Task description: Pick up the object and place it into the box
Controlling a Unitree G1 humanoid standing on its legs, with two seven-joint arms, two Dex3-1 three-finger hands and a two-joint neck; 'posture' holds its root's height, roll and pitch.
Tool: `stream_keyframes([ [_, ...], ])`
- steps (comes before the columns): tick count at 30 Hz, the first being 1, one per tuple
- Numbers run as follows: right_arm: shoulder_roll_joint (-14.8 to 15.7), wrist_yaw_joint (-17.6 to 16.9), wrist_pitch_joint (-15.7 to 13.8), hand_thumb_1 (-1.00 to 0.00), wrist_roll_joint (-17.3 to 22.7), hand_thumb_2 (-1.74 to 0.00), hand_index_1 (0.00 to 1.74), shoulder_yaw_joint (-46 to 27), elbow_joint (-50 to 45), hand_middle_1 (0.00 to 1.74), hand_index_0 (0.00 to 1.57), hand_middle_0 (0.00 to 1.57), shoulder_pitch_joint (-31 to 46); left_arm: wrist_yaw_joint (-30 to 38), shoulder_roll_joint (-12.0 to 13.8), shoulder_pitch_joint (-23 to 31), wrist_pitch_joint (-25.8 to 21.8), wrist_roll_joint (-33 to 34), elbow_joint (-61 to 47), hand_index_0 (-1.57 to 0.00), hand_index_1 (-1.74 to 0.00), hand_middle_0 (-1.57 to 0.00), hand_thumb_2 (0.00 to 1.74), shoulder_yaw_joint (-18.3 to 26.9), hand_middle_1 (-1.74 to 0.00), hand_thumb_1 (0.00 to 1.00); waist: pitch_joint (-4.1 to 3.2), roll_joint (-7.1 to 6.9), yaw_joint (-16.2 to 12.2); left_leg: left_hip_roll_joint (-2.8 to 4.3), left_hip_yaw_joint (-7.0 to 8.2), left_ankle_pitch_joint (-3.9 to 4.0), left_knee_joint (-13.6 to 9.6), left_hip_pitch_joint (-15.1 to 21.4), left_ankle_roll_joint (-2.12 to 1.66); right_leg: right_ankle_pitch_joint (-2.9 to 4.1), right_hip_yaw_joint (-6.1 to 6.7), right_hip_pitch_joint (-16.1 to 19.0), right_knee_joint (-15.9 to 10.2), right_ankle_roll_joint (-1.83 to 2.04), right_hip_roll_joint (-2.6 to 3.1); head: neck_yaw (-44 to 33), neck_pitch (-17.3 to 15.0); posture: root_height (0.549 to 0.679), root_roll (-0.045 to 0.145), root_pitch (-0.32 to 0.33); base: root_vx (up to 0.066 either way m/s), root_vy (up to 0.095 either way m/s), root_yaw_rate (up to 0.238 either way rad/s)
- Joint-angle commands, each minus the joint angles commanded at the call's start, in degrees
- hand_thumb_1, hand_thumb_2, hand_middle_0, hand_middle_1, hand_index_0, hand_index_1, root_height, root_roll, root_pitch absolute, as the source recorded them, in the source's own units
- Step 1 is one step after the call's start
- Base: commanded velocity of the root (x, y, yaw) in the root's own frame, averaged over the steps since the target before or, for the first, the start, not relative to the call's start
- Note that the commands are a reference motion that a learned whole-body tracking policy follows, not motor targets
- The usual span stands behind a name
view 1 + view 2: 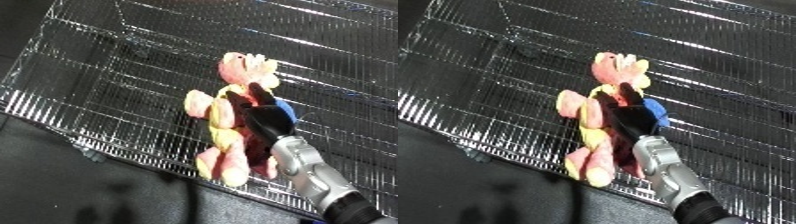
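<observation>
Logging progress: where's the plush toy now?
The plush toy is centre-right in both eye views, held by the right hand over the wire bin.

Both views look steeply down from the robot's head, tilted so that the wire bin [133, 75] runs slantwise across each picture. They sit close, the bin's mesh filling most of either view and a dark floor [80, 190] taking the lower left corner. The two share nearly the same scene, with the soft toy [233, 120] and right hand [631, 116] lying further left in the right eye view.
</observation>
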Motion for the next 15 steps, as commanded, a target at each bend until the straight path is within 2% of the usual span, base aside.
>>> stream_keyframes([
  [7,4.47,0.59,0.45,-0.40,-0.22,-0.70,0.70,-0.89,1.94,0.70,0.63,0.63,1.25,0.37,-0.88,-0.07,0.17,0.67,-0.06,-1.57,-1.74,-1.57,1.74,0.74,-1.74,1.00,0.00,-0.01,-0.45,0.27,0.08,-0.04,-0.41,0.45,-0.10,-0.24,-0.02,0.14,-0.03,-0.16,0.21,-0.81,0.14,0.633,0.007,0.033,-0.002,0.006,-0.017],
  [15,4.73,0.03,0.71,-0.80,0.68,-1.39,1.39,-2.43,2.49,1.39,1.26,1.26,2.19,-0.23,-0.72,0.04,0.32,0.28,-0.08,-1.57,-1.74,-1.57,1.74,0.80,-1.74,1.00,0.00,-0.08,-0.85,0.48,0.16,0.05,-0.85,1.18,-0.20,-0.47,0.01,0.60,-0.13,-0.09,0.19,0.69,0.02,0.632,0.008,0.025,-0.009,0.002,-0.001],
])
